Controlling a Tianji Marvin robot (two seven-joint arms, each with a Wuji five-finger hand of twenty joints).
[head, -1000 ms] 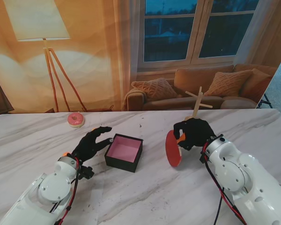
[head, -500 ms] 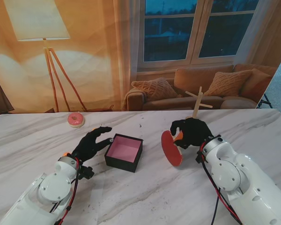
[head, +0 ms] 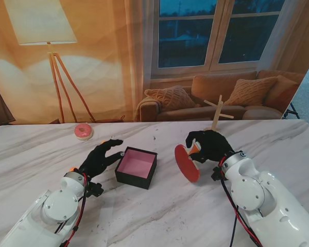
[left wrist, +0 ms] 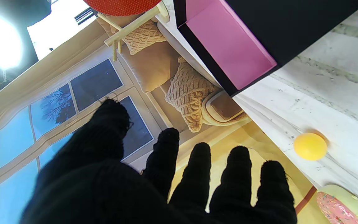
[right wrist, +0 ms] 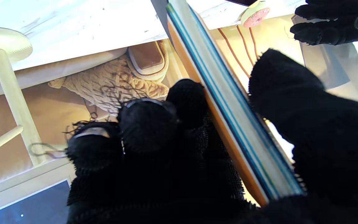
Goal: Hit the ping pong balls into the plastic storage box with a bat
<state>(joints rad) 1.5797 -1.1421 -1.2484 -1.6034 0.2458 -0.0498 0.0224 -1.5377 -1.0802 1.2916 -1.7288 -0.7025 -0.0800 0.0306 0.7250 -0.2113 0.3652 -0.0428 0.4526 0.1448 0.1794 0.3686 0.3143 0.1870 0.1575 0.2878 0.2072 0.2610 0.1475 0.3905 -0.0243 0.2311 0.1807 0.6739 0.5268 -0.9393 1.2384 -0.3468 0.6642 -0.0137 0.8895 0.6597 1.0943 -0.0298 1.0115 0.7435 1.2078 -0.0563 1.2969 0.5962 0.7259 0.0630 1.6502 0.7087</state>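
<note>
The right hand (head: 208,145) grips the red bat (head: 187,162) right of the pink-lined storage box (head: 137,167). The left hand (head: 100,157) hangs released; two orange balls (left wrist: 309,146), apparently beside it.

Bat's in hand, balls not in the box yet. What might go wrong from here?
1. The two visible balls lie on the left robot hand side of the box; the bat in the right robot hand is opposite, so reaching across may knock the box.
2. The open left robot hand, close beside the box, could get struck.
3. A mis-hit may send a ball into the nearby donut.
</note>
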